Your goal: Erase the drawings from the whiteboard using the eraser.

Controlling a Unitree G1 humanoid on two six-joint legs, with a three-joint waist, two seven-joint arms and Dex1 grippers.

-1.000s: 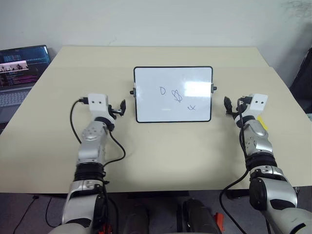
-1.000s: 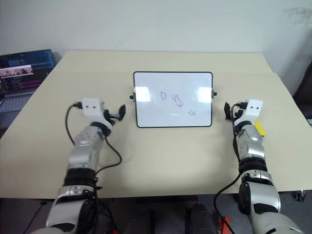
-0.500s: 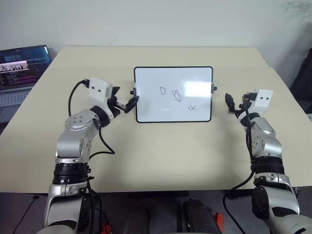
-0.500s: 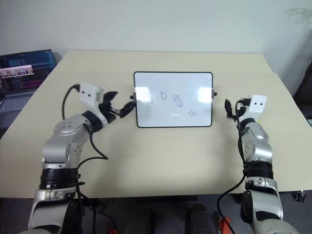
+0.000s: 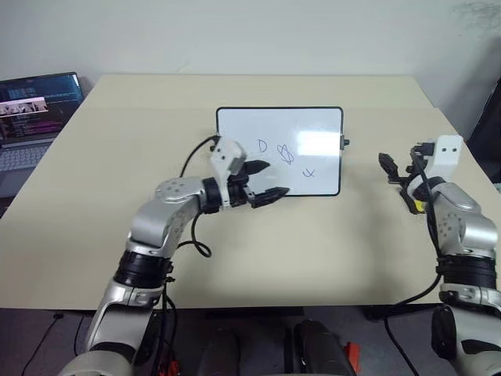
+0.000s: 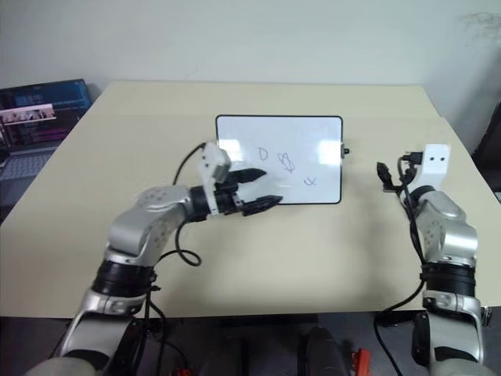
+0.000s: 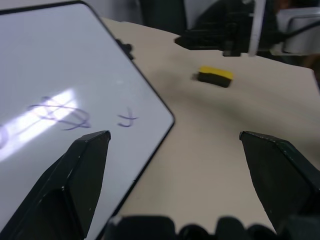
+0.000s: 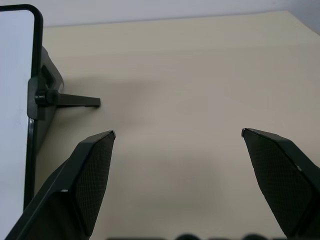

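On the beige surface (image 5: 258, 251) near the empty, wide-open right hand (image 5: 397, 174), the small yellow block eraser (image 7: 215, 76) looks light and rigid, best pinched across its long sides, while the left hand (image 5: 262, 179) gapes empty.

The whiteboard (image 5: 279, 151) stands propped in the middle of the table (image 5: 258, 243), its face towards the robot; the left gripper (image 5: 266, 179) hangs spread wide in front of its lower left part, partly blocking the way to the drawings (image 5: 285, 156); bare table lies open all along the near side and behind the board; at the board's right short side a black knob (image 8: 44, 98) and foot stick out; beyond that the surface is free up to the eraser (image 7: 215, 76), over which the wide-spread right gripper (image 5: 398, 177) hangs; a laptop (image 5: 31, 113) sits beyond the far left edge.
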